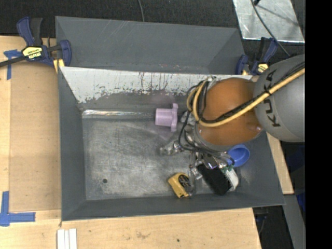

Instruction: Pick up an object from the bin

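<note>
An orange-covered wrist (pixel 228 110) hangs over the grey metal bin (pixel 119 154). Its claw (pixel 193 162), open or closed unclear, is near a small yellow-and-black block (pixel 179 184).

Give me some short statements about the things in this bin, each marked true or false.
1. A lilac spool-shaped thing lies near the bin's back wall. True.
2. The yellow and black thing lies in the front left corner. False: it lies by the front wall, right of the middle, beside a black and white thing.
3. A blue thing shows beside the arm's orange cover. True.
4. The lilac thing touches the blue thing. False: they lie apart, the arm between them.
</note>
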`<state>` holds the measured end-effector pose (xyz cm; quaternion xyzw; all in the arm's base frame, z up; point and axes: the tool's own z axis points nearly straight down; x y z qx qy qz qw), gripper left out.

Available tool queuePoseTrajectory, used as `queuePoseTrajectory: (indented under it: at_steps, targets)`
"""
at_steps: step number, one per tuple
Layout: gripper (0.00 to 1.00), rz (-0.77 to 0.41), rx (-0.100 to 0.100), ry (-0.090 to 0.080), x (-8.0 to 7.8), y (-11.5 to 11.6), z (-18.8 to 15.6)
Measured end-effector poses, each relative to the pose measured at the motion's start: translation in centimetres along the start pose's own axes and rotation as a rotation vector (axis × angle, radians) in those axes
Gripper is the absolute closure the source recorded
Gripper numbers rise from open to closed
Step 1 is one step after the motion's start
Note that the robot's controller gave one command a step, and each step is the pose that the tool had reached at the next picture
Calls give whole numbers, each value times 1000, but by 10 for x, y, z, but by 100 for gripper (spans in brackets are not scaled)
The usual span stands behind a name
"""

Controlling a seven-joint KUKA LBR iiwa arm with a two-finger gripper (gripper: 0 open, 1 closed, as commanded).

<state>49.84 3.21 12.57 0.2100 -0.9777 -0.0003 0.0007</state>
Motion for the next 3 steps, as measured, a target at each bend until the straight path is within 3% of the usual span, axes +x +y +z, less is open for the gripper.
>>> queuePoseTrajectory:
  at_steps: [1,2,3]
  targets:
    - [100,-301,6,-3,2,-7,44]
    - [100,-301,5,-3,2,-7,44]
    - [100,-282,3,-6,-12,8,-101]
